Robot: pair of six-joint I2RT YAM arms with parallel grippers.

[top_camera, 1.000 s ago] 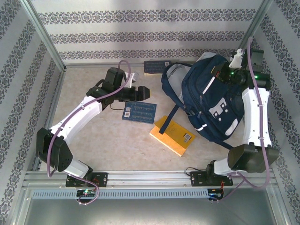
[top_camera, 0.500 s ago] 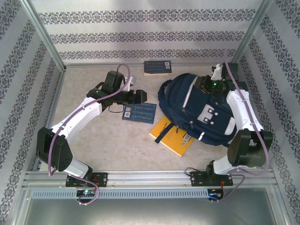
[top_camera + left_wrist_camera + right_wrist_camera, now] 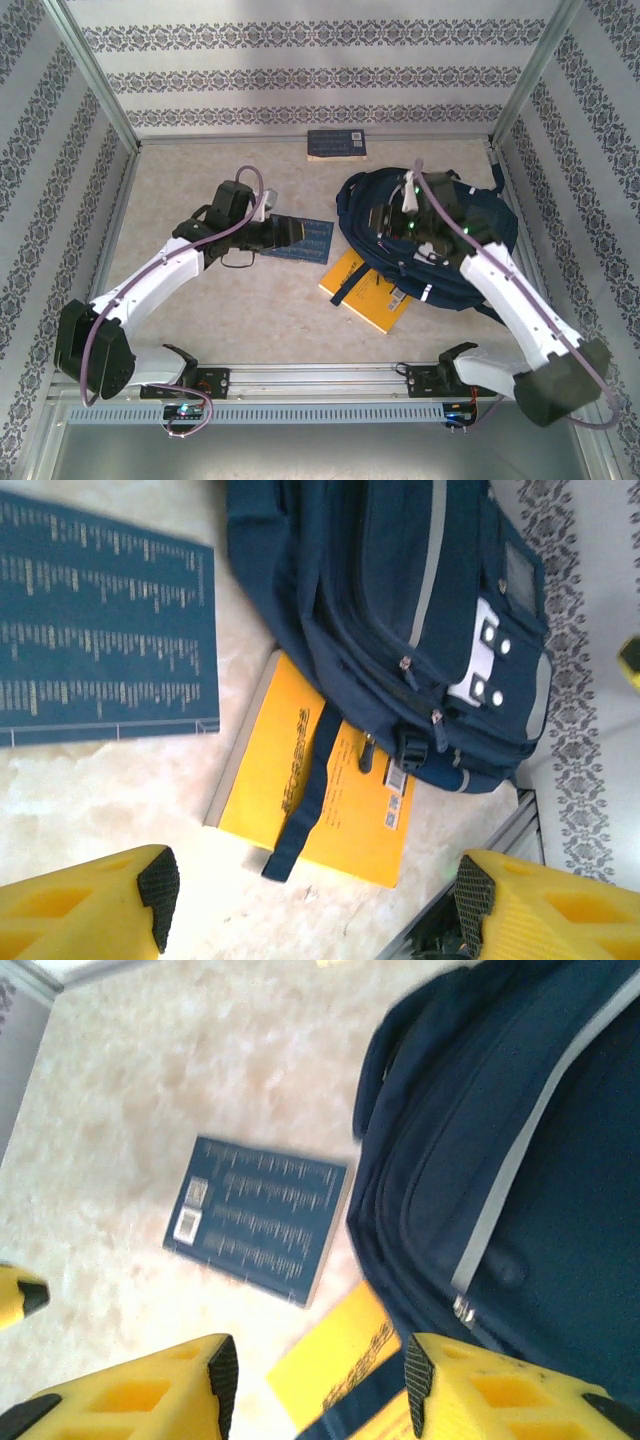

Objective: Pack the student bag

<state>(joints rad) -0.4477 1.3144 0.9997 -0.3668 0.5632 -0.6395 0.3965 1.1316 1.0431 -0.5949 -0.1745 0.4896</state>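
Right fingers (image 3: pixel 150 1385) spread, empty, over the student bag (image 3: pixel 520 1160); my left fingers (image 3: pixel 110 895), spread too, wait just left of it.

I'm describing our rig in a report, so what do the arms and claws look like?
The left arm and right arm have white link shells with black joints, each carrying a lilac cable. The left claw and right claw have chunky yellow fingers with black pads.

White-shelled left arm (image 3: pixel 165 270) and right arm (image 3: pixel 515 300) with black joints and black bases, lilac cables (image 3: pixel 258 180) strung along both, green lights (image 3: pixel 411 188) on the right wrist, blocky yellow fingers (image 3: pixel 80 905) with cut-out holes and black textured pads (image 3: pixel 158 880).
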